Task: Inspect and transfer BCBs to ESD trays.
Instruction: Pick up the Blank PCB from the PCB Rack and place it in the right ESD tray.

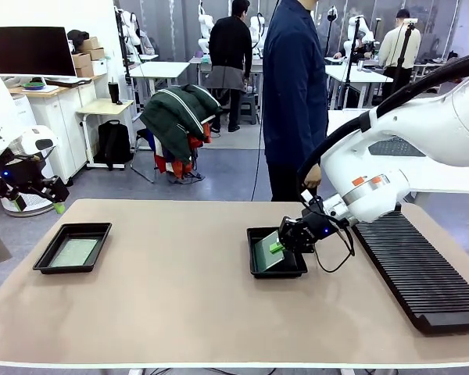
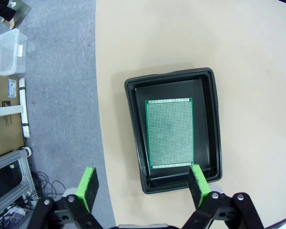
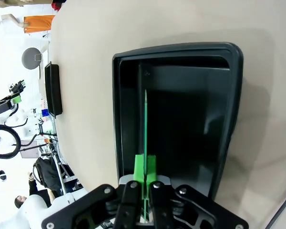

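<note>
BCBs, two counted. Item one: a board [image 1: 267, 251] pinched edge-on between the closed pads of my right gripper [image 3: 145, 172], held tilted inside the tray beside the slotted rack [image 1: 410, 266]. Item two: a board [image 2: 169, 133] lying flat on the floor of the other tray.

Step in hand, as I judge it: laying item one down in the near-rack tray [image 3: 224, 62]. To do it well I would lower the free edge until it meets the tray floor, tip the board toward flat before letting go, and keep it off the raised rim so it cannot hang up or slide out. Open the fingers only slightly at first; a thin board gripped by its edge may flick when released.

Containers, placed against the rack:
- Tray just beside the rack: holds item one, not yet resting flat; floor otherwise bare.
- Tray [image 2: 212, 90] well apart from the rack, at the opposite end of the table: holds item two, lengthwise, clear of the rim.
- Rack itself: slots look unoccupied.

My left gripper [image 2: 147, 185] hangs over that far tray, pads spread wide, holding nothing.
</note>
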`<state>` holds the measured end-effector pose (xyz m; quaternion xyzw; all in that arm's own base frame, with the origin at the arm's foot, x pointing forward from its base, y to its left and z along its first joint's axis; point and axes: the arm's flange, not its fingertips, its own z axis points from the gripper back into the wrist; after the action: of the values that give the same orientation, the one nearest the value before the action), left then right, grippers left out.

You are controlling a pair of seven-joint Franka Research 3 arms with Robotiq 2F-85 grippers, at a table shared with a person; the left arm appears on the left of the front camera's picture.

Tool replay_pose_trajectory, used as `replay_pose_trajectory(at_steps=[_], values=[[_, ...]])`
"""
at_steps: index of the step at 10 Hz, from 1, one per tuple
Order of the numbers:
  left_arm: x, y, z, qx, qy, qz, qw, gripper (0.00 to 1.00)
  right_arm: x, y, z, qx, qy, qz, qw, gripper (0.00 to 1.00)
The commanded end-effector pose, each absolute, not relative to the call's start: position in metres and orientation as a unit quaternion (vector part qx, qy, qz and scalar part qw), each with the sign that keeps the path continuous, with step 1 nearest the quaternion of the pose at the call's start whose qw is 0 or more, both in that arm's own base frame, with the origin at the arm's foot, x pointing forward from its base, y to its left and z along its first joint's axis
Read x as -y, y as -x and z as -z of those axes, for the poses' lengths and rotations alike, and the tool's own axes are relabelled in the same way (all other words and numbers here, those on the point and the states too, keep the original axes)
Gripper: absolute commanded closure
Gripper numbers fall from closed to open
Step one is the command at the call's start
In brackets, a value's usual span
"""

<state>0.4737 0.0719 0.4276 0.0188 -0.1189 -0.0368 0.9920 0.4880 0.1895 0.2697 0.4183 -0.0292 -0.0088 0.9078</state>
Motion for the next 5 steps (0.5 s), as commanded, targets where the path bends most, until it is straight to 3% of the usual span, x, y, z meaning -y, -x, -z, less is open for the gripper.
replay_pose_trajectory(at_steps=[1,5], values=[[-0.0727,-0.4725,-0.4270,0.122,-0.017,0.037,0.992,0.00,-0.1901,-0.4877,-0.2717,0.031,-0.419,0.008,0.907,0.97],[-0.0727,-0.4725,-0.4270,0.122,-0.017,0.037,0.992,0.00,-0.1901,-0.4877,-0.2717,0.031,-0.419,0.008,0.907,0.97]])
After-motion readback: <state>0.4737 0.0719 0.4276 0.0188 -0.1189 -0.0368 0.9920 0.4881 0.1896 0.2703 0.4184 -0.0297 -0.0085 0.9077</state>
